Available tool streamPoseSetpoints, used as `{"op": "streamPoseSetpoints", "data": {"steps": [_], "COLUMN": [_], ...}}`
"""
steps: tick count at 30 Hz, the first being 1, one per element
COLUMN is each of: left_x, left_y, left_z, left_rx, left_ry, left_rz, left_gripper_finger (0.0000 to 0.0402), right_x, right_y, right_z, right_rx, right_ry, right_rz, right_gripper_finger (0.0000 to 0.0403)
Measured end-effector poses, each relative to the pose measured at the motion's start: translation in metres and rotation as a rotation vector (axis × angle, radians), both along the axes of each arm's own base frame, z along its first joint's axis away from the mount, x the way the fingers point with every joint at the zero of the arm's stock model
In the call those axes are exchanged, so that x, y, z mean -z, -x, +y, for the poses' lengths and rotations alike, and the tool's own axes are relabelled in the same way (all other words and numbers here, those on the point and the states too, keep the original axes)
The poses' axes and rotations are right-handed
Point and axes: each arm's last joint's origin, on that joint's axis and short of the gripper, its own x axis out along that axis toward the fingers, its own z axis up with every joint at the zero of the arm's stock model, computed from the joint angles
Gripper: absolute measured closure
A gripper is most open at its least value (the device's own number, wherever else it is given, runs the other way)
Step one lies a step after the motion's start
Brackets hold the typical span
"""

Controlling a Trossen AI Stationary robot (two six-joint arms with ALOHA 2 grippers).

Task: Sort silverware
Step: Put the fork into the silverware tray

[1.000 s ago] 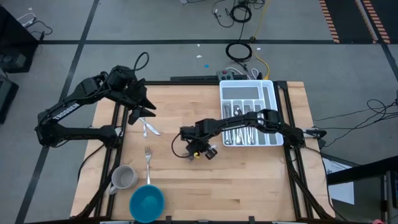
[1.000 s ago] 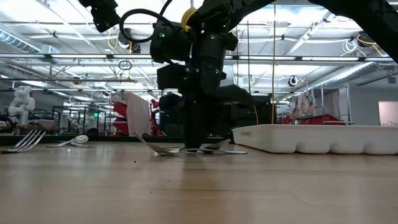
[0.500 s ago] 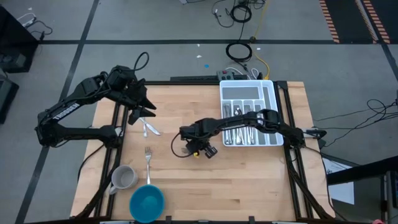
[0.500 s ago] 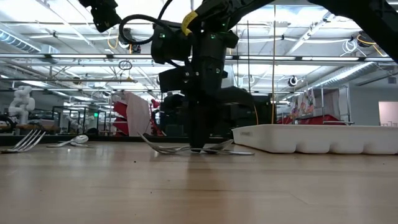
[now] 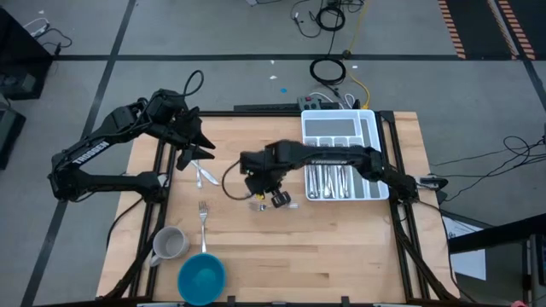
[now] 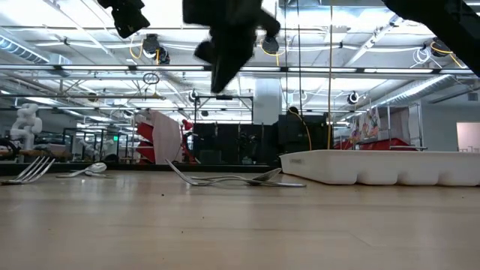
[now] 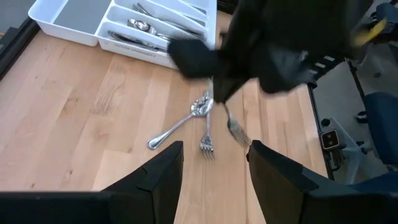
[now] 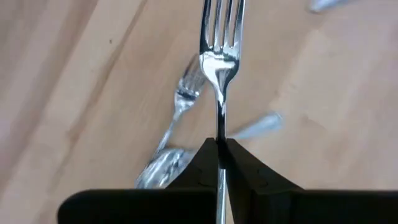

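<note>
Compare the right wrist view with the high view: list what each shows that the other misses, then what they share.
Only the right wrist view: the right gripper with its fingers shut on a fork, tines pointing away from the wrist.

Only the high view: the white organiser tray, grey mug, blue bowl, a lone fork, and the left gripper over the table's far-left part.

Both: the wooden table and loose silverware lying under the right gripper.

I work in a robotics lab or industrial hall: my wooden table [image 5: 256, 247] stands on grey concrete floor [image 5: 213, 26] strewn with cables [image 5: 328, 70], under a high ceiling of trusses [image 6: 360, 49], with a white humanoid robot [image 6: 26, 124] behind.
</note>
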Motion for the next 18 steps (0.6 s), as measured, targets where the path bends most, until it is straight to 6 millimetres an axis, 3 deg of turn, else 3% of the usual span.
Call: {"op": "streamPoseSetpoints", "data": {"steps": [10, 14, 18], "left_x": [-0.002, -0.004, -0.005], "left_y": [-0.002, -0.003, -0.004], "left_z": [0.001, 0.002, 0.003], "left_rx": [-0.005, -0.009, -0.009], "left_ry": [-0.022, -0.039, -0.050], "left_rz": [-0.024, -0.049, -0.066], "left_gripper_finger": [0.0217, 0.0217, 0.0217], "right_x": [-0.087, -0.107, -0.113], "right_y": [0.052, 0.070, 0.096], "right_z": [-0.004, -0.020, -0.035], "right_rx": [0.387, 0.809, 1.211], "right_ry": [-0.039, 0.033, 0.078], "right_rz": [-0.156, -0.255, -0.212], "right_gripper_finger": [0.0403, 0.0403, 0.0403]}}
